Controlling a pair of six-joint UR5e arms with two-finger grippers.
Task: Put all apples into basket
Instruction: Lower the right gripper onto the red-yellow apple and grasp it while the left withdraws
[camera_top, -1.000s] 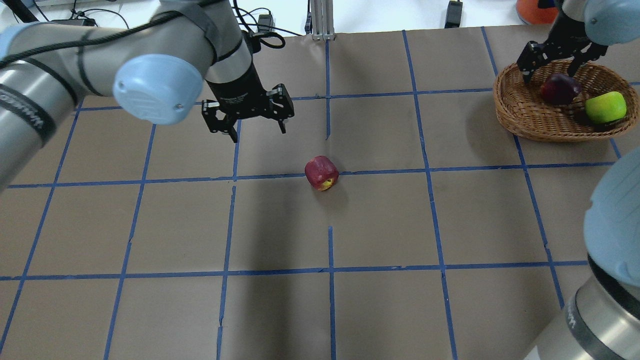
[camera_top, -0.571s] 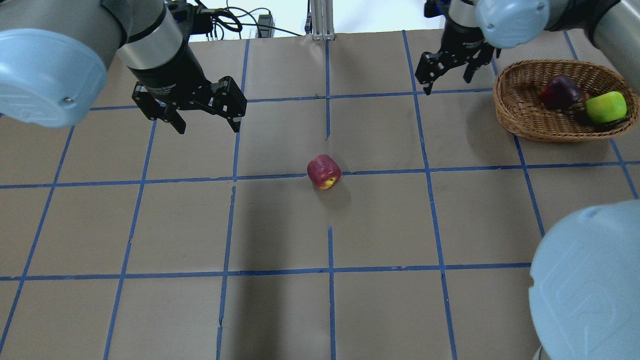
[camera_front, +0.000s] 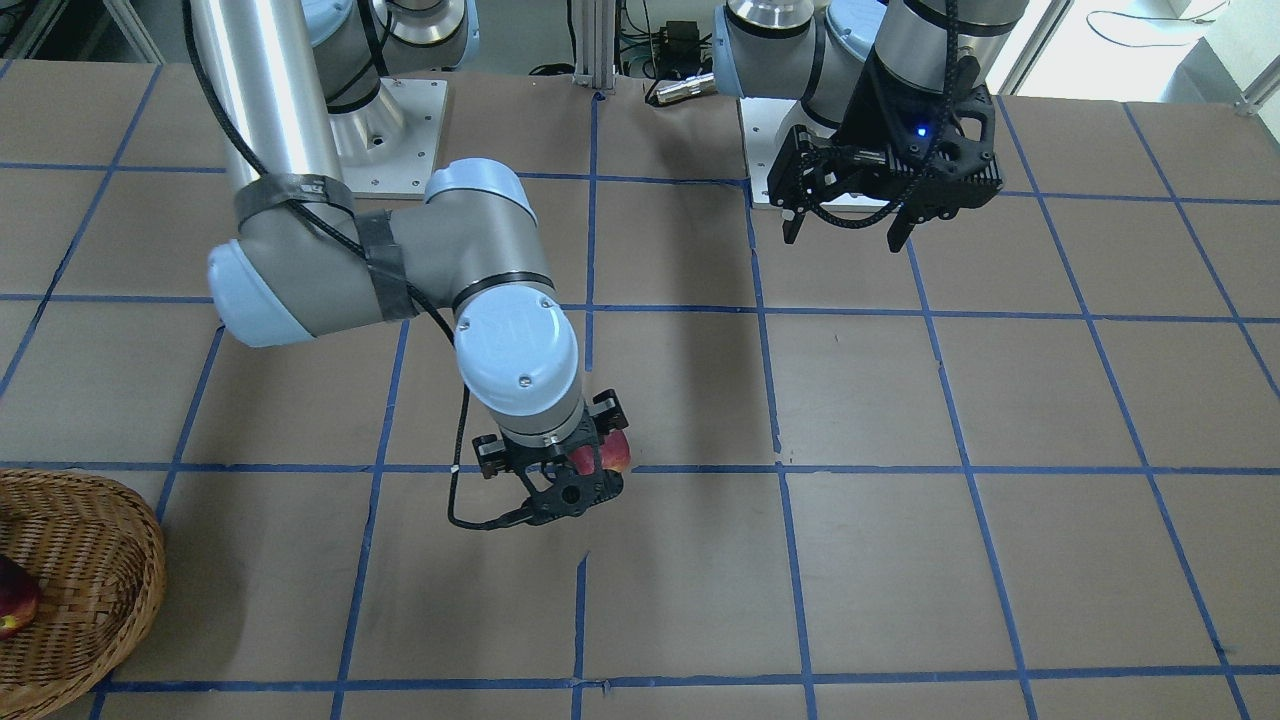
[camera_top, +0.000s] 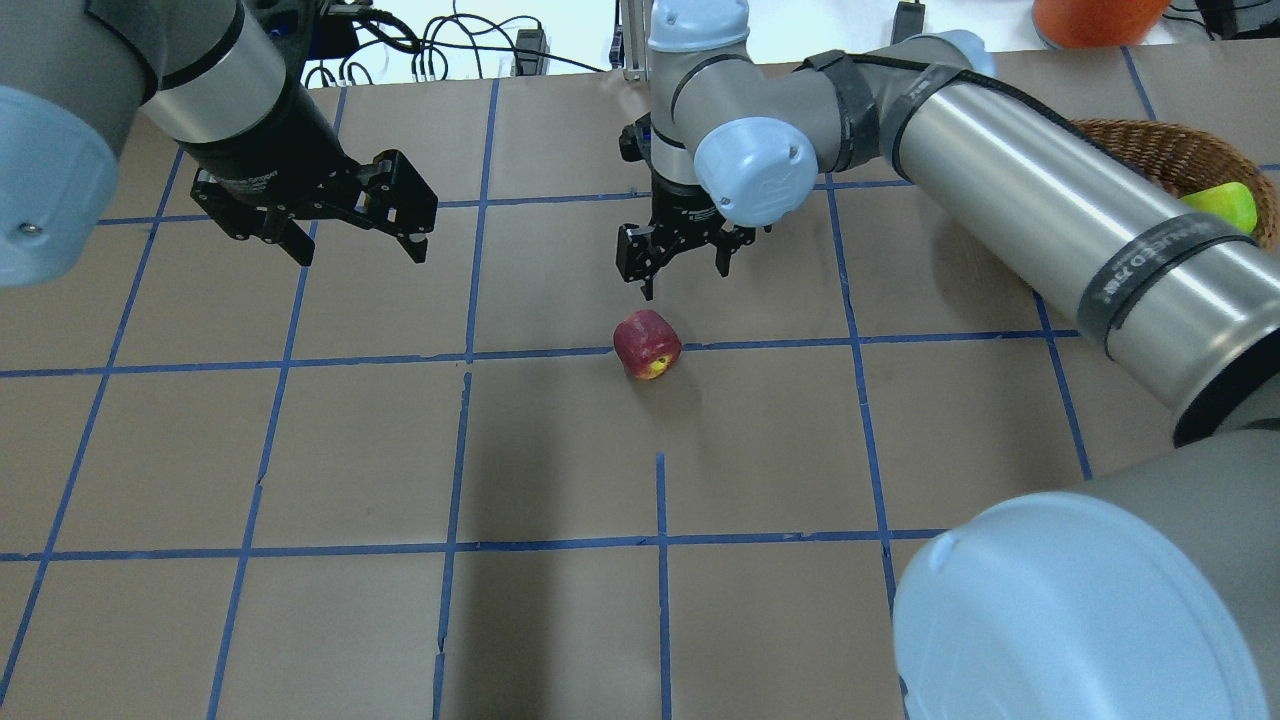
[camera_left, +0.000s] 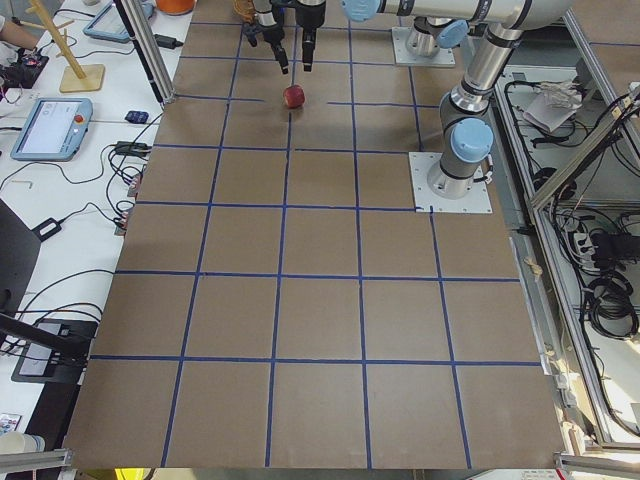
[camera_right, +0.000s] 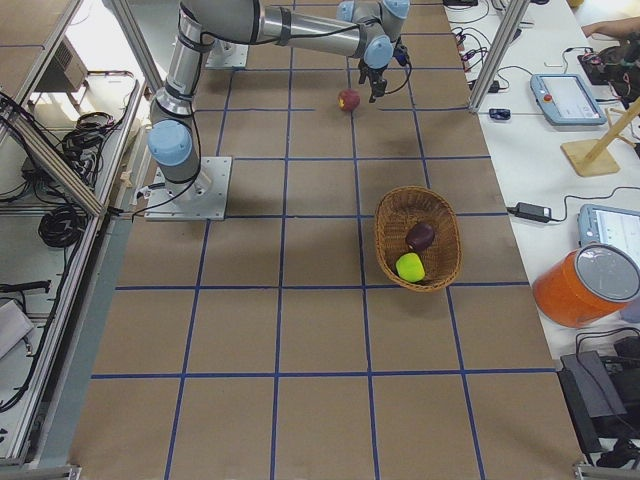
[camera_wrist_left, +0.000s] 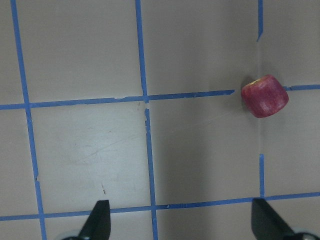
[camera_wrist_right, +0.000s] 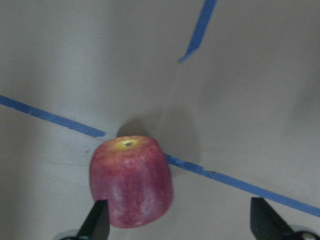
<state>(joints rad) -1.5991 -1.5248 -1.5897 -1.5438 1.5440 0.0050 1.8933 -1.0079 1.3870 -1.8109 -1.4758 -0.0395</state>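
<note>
The red blocky apple (camera_top: 648, 343) lies on the brown paper mid-table, also seen in the front view (camera_front: 606, 456). My right gripper (camera_top: 683, 278) is open and empty, close above and just beyond it. In the right wrist view the apple (camera_wrist_right: 131, 181) sits near one finger (camera_wrist_right: 98, 220), off-centre. My left gripper (camera_top: 360, 250) is open and empty, up at the far left. It sees the apple (camera_wrist_left: 264, 96) from a distance. The wicker basket (camera_right: 388, 236) holds the maroon apple (camera_right: 421, 236) and the yellow-green apple (camera_right: 410, 267). In the overhead view my right arm hides most of the basket.
Blue tape lines grid the paper-covered table. An orange container (camera_right: 585, 285) stands off the table beyond the basket. Tablets and cables lie on the side bench (camera_right: 565, 95). My right arm stretches across the far right half of the table.
My right gripper has left the basket and swung left across the table to the red apple. My left gripper has drawn back to the left. The apples have not moved.
</note>
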